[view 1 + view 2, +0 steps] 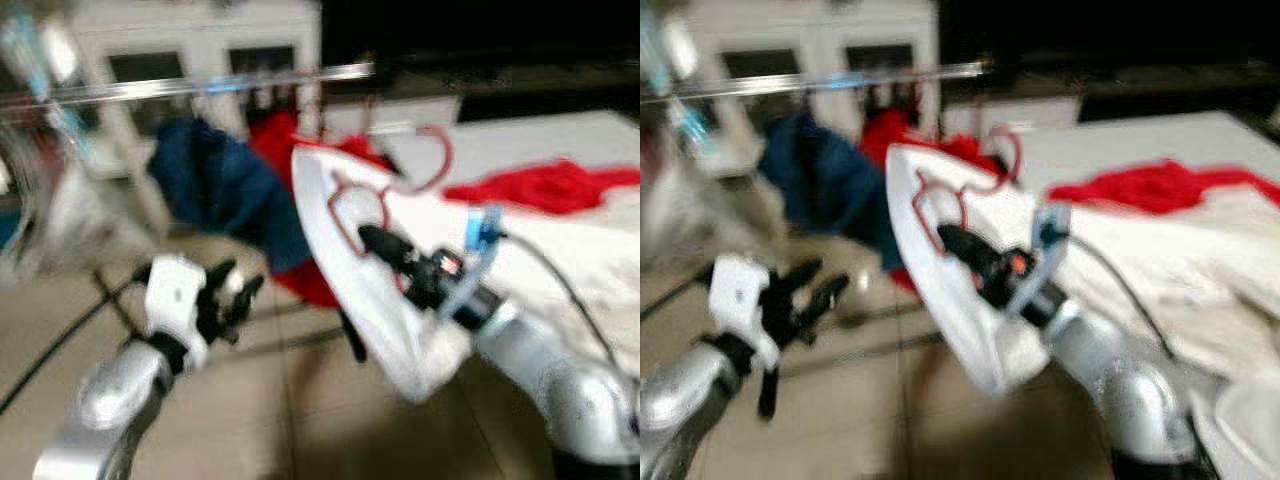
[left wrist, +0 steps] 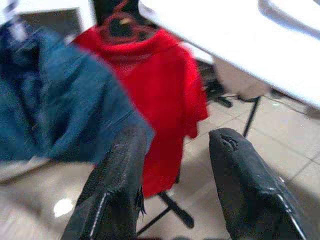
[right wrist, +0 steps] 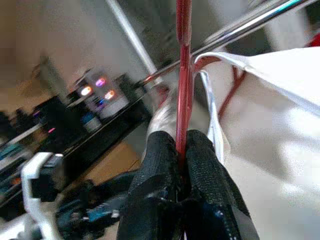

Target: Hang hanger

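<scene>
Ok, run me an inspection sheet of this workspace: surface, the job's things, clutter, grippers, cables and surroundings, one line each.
Surface: white table on the robot's right, tiled floor below.
Job's things: red hanger carrying a white garment, held up below the chrome rail; hook not yet on it.
Clutter: red cloth and white fabric on the table.
Grippers: right gripper shut on the hanger's wire; left gripper open, empty, low beside the rack.
Cables: a dark cable loops along the right arm.
Surroundings: blue garment and red garment already hanging; white cabinet behind; images blurred.
</scene>
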Robot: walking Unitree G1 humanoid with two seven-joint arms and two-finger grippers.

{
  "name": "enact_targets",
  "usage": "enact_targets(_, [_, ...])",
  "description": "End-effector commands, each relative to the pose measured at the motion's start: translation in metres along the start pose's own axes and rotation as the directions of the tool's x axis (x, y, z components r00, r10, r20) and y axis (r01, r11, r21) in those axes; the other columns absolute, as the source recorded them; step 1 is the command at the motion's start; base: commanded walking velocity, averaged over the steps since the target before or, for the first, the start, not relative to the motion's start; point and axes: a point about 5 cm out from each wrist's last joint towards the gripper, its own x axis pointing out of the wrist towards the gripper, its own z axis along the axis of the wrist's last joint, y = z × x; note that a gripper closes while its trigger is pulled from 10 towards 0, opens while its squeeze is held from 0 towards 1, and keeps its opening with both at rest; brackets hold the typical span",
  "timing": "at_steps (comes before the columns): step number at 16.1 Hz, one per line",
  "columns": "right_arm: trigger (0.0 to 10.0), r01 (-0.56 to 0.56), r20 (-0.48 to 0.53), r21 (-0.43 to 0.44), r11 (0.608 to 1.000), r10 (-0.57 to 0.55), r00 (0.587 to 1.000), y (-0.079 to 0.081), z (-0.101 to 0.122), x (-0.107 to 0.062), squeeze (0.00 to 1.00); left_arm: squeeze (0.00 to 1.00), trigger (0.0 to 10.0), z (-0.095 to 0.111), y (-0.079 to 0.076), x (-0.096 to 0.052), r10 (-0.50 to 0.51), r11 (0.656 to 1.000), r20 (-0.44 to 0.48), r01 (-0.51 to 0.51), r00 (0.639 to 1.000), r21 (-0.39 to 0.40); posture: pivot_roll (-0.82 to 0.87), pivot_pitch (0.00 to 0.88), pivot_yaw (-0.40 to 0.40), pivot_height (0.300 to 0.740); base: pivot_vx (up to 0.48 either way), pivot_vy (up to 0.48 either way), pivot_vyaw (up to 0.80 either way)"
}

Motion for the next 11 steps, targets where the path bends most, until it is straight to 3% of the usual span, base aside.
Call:
enact_targets(1, [10.0, -0.037, 0.014, -0.020, 0.999, 0.038, 0.999, 0.005, 0.006, 0.002, 0.00, 0.00, 10.0, 0.001, -0.001, 0.000, 0.002, 1.000, 0.002, -0.002, 1.000, 0.002, 0.15, 0.000, 0.003, 0.740, 0.000, 0.000, 0.77])
enact_targets(5, [10.0, -0.014, 0.026, -0.026, 1.000, 0.015, 1.000, 0.003, 0.006, 0.001, 0.00, 0.00, 10.0, 0.002, -0.001, 0.000, -0.004, 1.000, 0.000, 0.004, 1.000, 0.003, 0.14, 0.000, 0.012, 0.740, 0.000, 0.000, 0.77])
enact_targets(8, [10.0, 0.105, 0.053, -0.040, 0.994, -0.103, 0.993, -0.011, 0.006, 0.000, 0.00, 0.00, 10.0, 0.002, -0.001, 0.001, -0.006, 1.000, 0.001, 0.006, 1.000, 0.001, 0.14, 0.000, 0.016, 0.740, 0.000, 0.000, 0.77])
enact_targets(11, [10.0, 0.149, 0.070, -0.041, 0.988, -0.146, 0.987, -0.016, 0.006, 0.000, 0.00, 0.00, 10.0, 0.002, -0.001, 0.001, -0.010, 1.000, 0.001, 0.010, 1.000, -0.003, 0.14, 0.000, 0.016, 0.740, 0.000, 0.000, 0.77])
